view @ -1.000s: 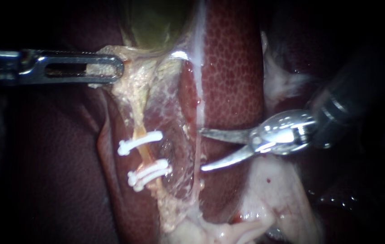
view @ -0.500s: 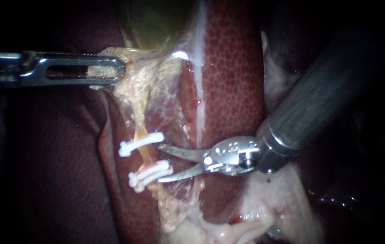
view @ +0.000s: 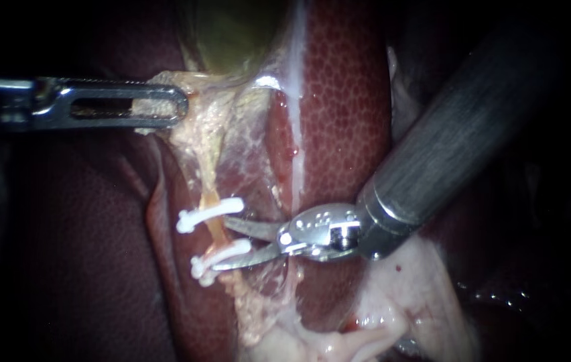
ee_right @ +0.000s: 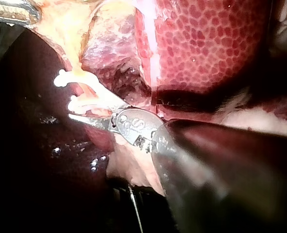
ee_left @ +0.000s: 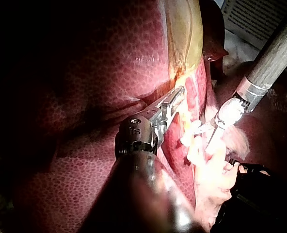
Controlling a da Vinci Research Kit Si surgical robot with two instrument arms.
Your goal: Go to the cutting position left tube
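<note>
White clips [view: 209,213] on left tube [view: 216,231]: one above, a pair below. Right tool [view: 220,243] spread wide, blades straddling tube between clips; approach step judged nearly done. Next: seat blades square across tube, clear of clips. Blade-to-tube contact hard to tell. Left tool [view: 175,110] clamped on pale tissue [view: 198,134] under gallbladder [view: 232,33].
Left wrist: clamp on tissue confirmed; clips lost in glare beside right tool.
Right wrist: one blade showing under tube, second not made out.
</note>
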